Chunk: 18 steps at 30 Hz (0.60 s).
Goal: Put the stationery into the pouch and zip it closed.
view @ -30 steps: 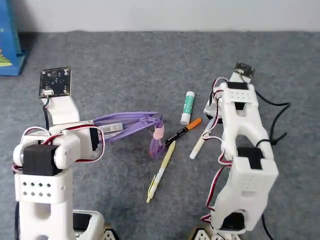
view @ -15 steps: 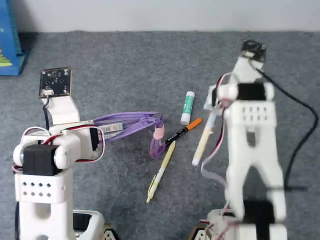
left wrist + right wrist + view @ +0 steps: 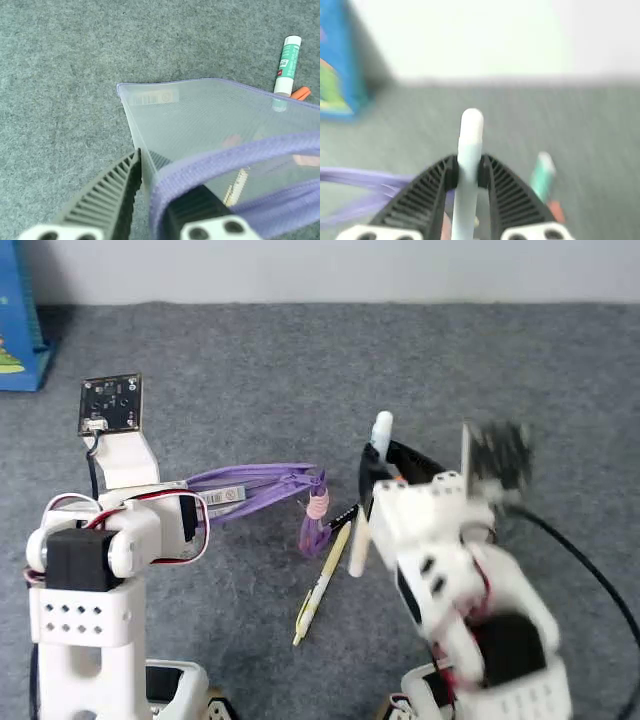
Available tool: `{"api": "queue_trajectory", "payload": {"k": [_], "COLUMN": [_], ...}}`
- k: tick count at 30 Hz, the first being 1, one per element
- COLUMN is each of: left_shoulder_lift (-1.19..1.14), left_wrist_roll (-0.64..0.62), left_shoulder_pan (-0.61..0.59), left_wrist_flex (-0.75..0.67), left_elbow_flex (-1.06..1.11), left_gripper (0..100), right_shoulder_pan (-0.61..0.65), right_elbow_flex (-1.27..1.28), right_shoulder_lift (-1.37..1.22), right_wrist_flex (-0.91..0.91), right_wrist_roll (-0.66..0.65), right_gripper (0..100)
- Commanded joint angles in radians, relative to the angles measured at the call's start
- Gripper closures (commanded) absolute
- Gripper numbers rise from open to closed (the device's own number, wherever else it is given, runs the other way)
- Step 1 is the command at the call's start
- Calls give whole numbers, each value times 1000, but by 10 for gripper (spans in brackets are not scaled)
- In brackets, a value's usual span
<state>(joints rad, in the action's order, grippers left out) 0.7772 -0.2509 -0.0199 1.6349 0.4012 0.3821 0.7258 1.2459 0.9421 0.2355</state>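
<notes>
Purple-edged pouch hangs unzipped, clamped in the left gripper, while the right gripper pinches a white pen (glue stick, marker and yellow pen lie unpacked).

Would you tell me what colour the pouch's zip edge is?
The edge is purple, best in the left wrist view.

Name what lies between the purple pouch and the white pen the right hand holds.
In the high view, a black marker and the tip of a yellow pen lie between the pouch and the white pen in the right hand.
</notes>
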Motion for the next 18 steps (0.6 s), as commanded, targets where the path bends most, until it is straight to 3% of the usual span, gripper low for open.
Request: {"api": "queue_trajectory", "payload": {"k": [1, 11, 18], "left_shoulder_lift": [-5, -5, -5], "left_wrist_roll": [-12, -12, -12], "left_shoulder_pan": [3, 3, 5], "left_wrist_flex": [-3, -3, -3], "left_elbow_flex": [-2, -2, -2], "left_gripper": [986, 986, 986], "right_shoulder_pan": [73, 328, 332], "right_elbow_flex": [8, 103, 324], "right_shoulder_lift": [148, 314, 240], "right_wrist_flex": [-84, -415, -869], "right_wrist_roll": [-46, -54, -135], "right_gripper": [991, 991, 990]}}
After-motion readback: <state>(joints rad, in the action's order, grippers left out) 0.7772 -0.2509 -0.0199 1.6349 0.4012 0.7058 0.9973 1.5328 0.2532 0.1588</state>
